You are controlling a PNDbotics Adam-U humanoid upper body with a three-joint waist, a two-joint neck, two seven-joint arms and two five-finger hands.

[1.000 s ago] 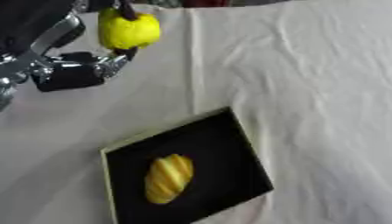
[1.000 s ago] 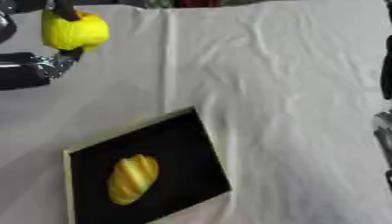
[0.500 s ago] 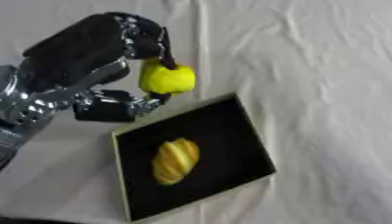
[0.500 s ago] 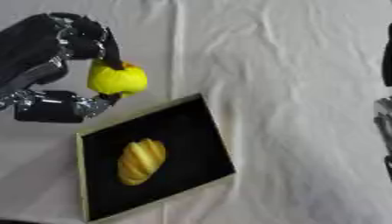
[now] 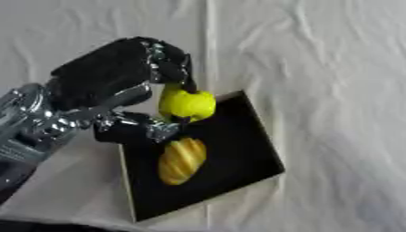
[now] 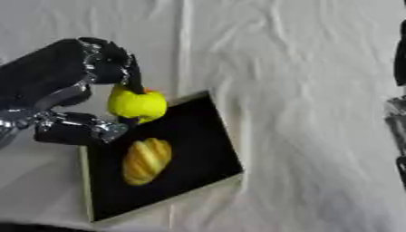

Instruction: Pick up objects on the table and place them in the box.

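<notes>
1. Left hand (image 5: 111,86) reaches in from the box's left side, fingers and thumb pinched on a yellow round fruit (image 5: 187,103). The fruit hangs above the middle of the box's upper edge, partly over the black floor and partly over the rim.

2. Box (image 5: 252,136) is a shallow black tray with a pale rim, lying askew on the white cloth (image 5: 333,68). A yellow ridged pastry-like piece (image 5: 181,160) already lies inside it, just below the held fruit.

3. Risk: a release from here may land the fruit on the rim. It looks round, so it would probably roll off onto the cloth above the box.

4. Risk: if dropped from height it may bounce or roll across the smooth floor and over the low wall. The walls look too shallow to stop it.

5. Risk: setting down too far toward the box's middle would put the fruit on the pastry piece and knock it aside.

6. Risk: the thumb sits low, close to the box's left rim. Lowering further may catch the rim and shift or tip the box.

7. Right of the box, a dark arm part (image 6: 396,136) shows at the picture's edge; the right hand itself cannot be made out.

8. Nothing stands between the fruit and the box floor. The cloth is wrinkled above and right of the box.
</notes>
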